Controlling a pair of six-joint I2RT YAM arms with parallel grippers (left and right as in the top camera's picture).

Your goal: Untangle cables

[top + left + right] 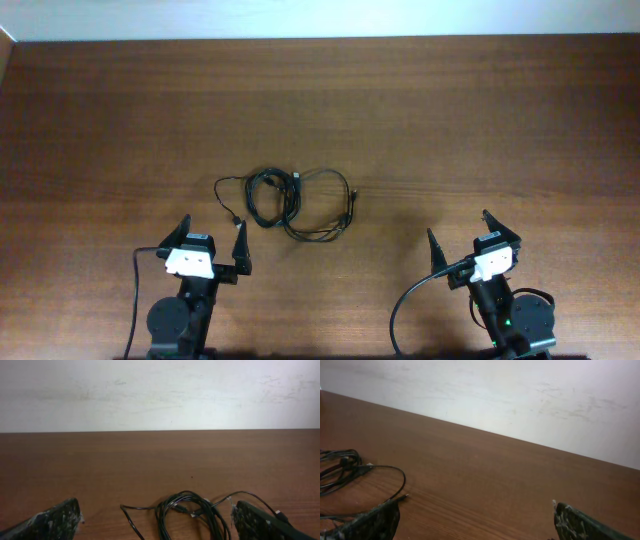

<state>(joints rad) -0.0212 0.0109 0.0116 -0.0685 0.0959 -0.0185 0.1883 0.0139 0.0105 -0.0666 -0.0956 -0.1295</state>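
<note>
The cables [285, 200] lie as a tangle of thin black loops on the wooden table [450, 110], left of centre. In the left wrist view the tangle [192, 512] lies just ahead, between the fingertips and toward the right finger. In the right wrist view the cables [350, 472] lie at the far left, with a plug end near the left finger. My left gripper [212, 238] is open and empty, just short of the tangle. My right gripper [462, 235] is open and empty, well to the right of the cables.
A pale wall [160, 395] runs along the table's far edge. Thicker black cables fixed to the arms curve beside the left base [138, 290] and right base [405, 305] at the front edge.
</note>
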